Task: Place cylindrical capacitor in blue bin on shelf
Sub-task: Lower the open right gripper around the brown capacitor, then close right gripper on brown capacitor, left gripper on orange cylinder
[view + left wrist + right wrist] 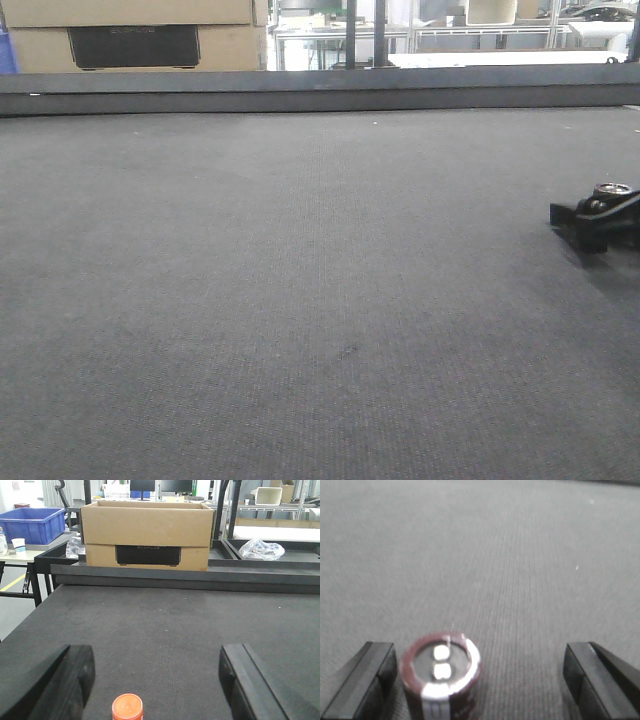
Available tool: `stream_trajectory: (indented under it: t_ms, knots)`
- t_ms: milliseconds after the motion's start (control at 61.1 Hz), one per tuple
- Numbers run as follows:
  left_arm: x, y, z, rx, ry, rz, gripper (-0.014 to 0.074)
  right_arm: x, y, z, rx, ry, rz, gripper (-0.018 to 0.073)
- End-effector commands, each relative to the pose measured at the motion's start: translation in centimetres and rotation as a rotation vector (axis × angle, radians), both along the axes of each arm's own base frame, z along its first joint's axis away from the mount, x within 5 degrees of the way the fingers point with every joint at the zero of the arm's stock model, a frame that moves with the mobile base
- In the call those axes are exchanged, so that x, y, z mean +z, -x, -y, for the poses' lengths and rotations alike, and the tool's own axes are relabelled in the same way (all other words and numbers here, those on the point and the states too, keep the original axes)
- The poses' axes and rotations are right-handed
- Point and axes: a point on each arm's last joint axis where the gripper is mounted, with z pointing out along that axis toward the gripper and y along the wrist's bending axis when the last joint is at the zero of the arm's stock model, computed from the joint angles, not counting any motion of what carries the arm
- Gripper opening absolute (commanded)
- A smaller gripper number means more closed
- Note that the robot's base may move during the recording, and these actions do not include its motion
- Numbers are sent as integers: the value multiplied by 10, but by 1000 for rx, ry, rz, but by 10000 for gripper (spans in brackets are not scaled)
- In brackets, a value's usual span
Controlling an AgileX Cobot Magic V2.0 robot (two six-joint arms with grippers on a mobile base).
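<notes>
Capacitor (pixel 440 672) stands upright on the grey table (pixel 520 555) at the lower left of the right wrist view. Its dark body is blurred and its silver top faces up. It sits between the jaws of the right gripper (pixel 481 680), just beside the finger at the lower left corner and well apart from the finger at the lower right. I cannot tell whether it touches the near one. The jaws are spread wide and grip nothing.

In the front view, a cardboard box (pixel 130 35) shows at the upper left, beyond the dark raised rail (pixel 300 92) at the table's far edge. Grey table surface fills the middle. At the right edge the black right gripper sits low over the table, and the shiny top of the capacitor shows just above it.

In the left wrist view, a blue crate (pixel 32 522) sits at the upper left on a pale side stand, with a cup (pixel 18 544) just beside it. The cardboard box fills the upper middle, and a clear plastic bag (pixel 260 549) lies at the upper right. Along the bottom, the jaws of the left gripper (pixel 157 680) are spread wide and hold nothing. A small orange cap (pixel 127 707) rests on the table between them, nearer the left-hand finger.
</notes>
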Motion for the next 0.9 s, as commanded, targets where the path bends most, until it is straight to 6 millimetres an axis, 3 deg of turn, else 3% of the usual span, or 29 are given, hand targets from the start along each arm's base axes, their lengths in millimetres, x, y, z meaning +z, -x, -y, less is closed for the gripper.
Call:
stream_trajectory:
  t_ms: [0,49,278,393,573,704,884]
  knots:
    - [1,-1,1,-8,-2,15,424,-3,-1,1,4,-2,6,534]
    - [1,-1,1,-8,-2,15,424,-3,-1,1,4,-2,6,486]
    - [1,-1,1,-8,-2,15,424,8,-2,1,4,-4,56,55]
    - [1,-1,1,-8,-2,15,424,21,-1,1,5,-4,105,-63]
    - [-8,-7,1,-7,-5,-31,424,55,8,1,5,-3,217,-97]
    - [-35,-19,2,-8,-12,-125,433,86,20,0,5,1,303,-97]
    - [-80,-41,5,-22,-3,-153,608,130,42,0,7,23,367,-97]
